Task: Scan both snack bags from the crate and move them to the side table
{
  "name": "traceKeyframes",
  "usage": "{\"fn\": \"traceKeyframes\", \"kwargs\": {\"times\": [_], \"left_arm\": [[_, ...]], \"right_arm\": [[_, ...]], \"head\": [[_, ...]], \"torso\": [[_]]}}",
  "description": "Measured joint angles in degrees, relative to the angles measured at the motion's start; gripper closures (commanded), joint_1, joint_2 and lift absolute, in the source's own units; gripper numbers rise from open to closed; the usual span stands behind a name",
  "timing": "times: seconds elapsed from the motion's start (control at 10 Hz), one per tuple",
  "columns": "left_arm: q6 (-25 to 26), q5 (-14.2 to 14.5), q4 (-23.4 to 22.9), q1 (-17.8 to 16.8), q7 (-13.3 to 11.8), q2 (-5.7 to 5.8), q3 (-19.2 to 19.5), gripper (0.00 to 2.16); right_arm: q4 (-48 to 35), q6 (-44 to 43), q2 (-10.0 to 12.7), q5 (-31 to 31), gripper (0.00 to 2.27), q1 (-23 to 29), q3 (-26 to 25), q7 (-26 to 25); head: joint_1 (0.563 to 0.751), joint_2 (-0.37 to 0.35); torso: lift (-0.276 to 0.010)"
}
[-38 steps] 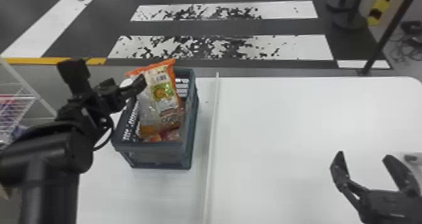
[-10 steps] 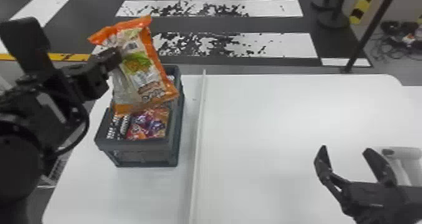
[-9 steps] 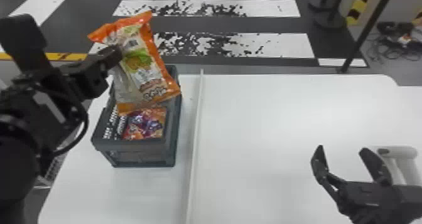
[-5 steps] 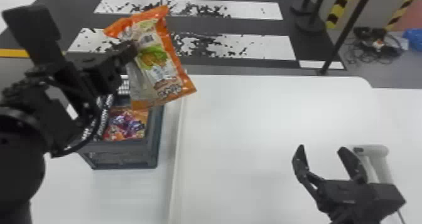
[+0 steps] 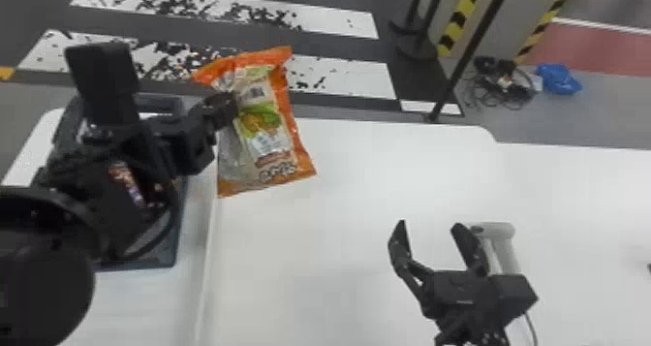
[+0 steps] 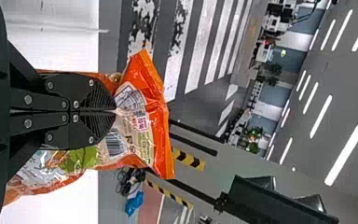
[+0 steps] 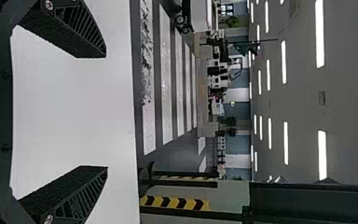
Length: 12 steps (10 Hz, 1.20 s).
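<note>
Just right of the crate (image 5: 178,233), your left hand (image 6: 114,111) is clenched on the snack bag (image 5: 264,127), which hangs rightward of it, long axis near upright, foot tipped right. Well right of the crate, your empty right hand (image 5: 429,224), fingers spread, is nearer the scanner (image 5: 503,230); bringing the bag rightward looks next.

Snack bag (image 5: 265,132) in left gripper (image 5: 224,108), crate (image 5: 168,254) partly hidden, right gripper (image 5: 430,225) near scanner (image 5: 504,249), jaws apart
</note>
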Motion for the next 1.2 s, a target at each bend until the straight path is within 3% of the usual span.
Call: {"fn": "traceKeyframes", "kwargs": {"times": [0.2, 0.4, 0.6, 0.8, 1.2], "left_arm": [[-11.2, 0.4, 6.7, 1.9, 1.2, 0.0, -5.1, 2.14], [-18.5, 6.1, 14.1, 2.7, 1.1, 0.0, -6.6, 2.14], [-21.4, 9.6, 20.6, 2.8, 0.4, 0.0, -6.9, 2.14], [-22.1, 11.0, 26.3, 2.1, -0.5, 0.0, -8.1, 2.14], [-24.7, 13.5, 37.6, -2.8, -2.9, 0.0, -12.2, 2.14]], "right_arm": [[0.1, 0.2, -0.2, -0.1, 0.07, -0.4, 0.2, 0.0], [0.2, 0.3, -0.3, -0.2, 0.07, -0.5, 0.2, 0.0], [0.2, 0.4, -0.4, -0.7, 0.07, -0.6, 0.2, 0.0], [0.2, 0.4, -0.5, -0.8, 0.07, -0.9, 0.3, 0.0], [0.2, 0.8, -0.6, -0.8, 0.07, -1.1, 0.2, 0.0]], "head": [[0.695, -0.257], [0.695, -0.287], [0.695, -0.297], [0.695, -0.318], [0.695, -0.35]], "torso": [[-0.075], [-0.075], [-0.075], [-0.075], [-0.075]]}}
